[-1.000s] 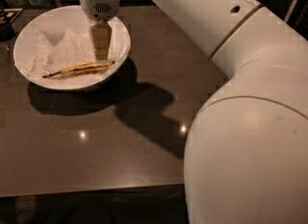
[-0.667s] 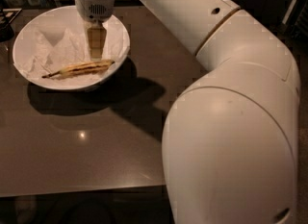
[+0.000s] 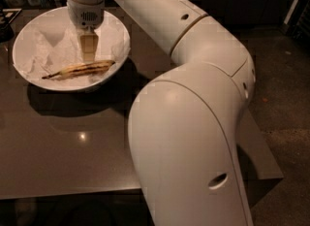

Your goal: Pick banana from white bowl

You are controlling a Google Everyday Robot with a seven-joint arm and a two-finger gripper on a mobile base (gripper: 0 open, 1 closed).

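Observation:
The banana (image 3: 80, 69), yellow with dark streaks and its thin stem pointing left, lies across the front of the white bowl (image 3: 29, 70), which is lined with crumpled white paper. The bowl stands at the far left of the dark table. My gripper (image 3: 87, 55) hangs slightly tilted inside the bowl, its tip just above and behind the banana's middle. The white arm reaches in from the lower right.
The dark glossy table (image 3: 72, 147) extends toward the camera, with its front edge low in view. Its right edge meets a speckled floor (image 3: 286, 94). Dark objects (image 3: 9, 16) sit at the far left behind the bowl. My arm's large elbow fills the foreground.
The gripper has shifted slightly left over the bowl, and the arm's elbow has swung left toward the middle of the view. The banana has not moved.

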